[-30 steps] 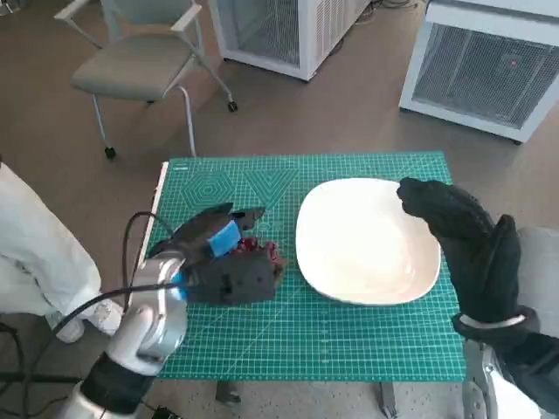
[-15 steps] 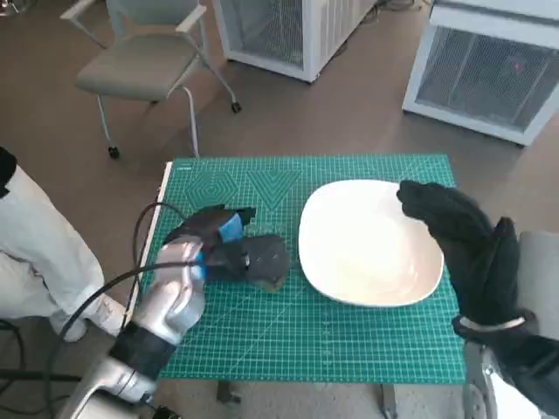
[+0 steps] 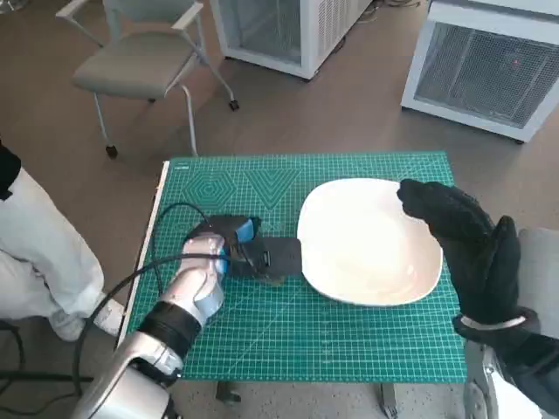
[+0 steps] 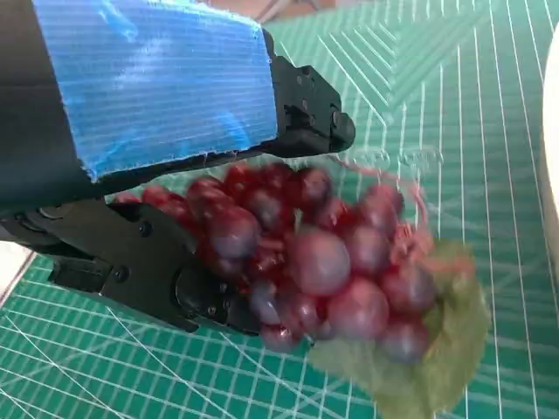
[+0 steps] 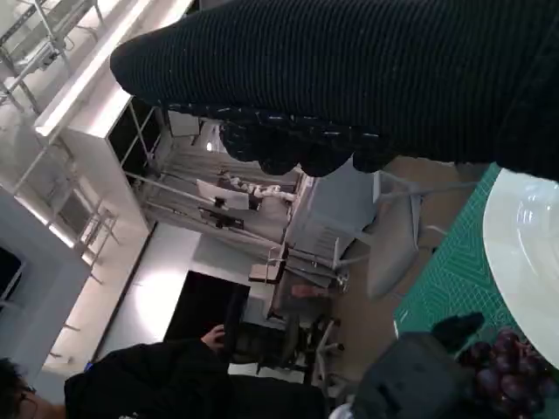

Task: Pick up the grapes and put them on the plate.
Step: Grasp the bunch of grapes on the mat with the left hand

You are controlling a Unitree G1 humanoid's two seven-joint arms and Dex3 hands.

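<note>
a: while the left hand [image 3: 253, 255] hangs just above the green mat [image 3: 349, 340], what has it got?
b: its fingers clasp the grapes [image 4: 323, 257], just beside the white plate [image 3: 367, 240].
a: and the right hand [image 3: 458, 236]?
b: gloved, holding nothing, fingers loosely apart over the plate's edge.

One bunch of grapes [image 4: 323, 262], one white plate [image 3: 367, 240], one green mat [image 3: 349, 340], one chair [image 3: 140, 61] and two white cabinets [image 3: 489, 65] are showing.
</note>
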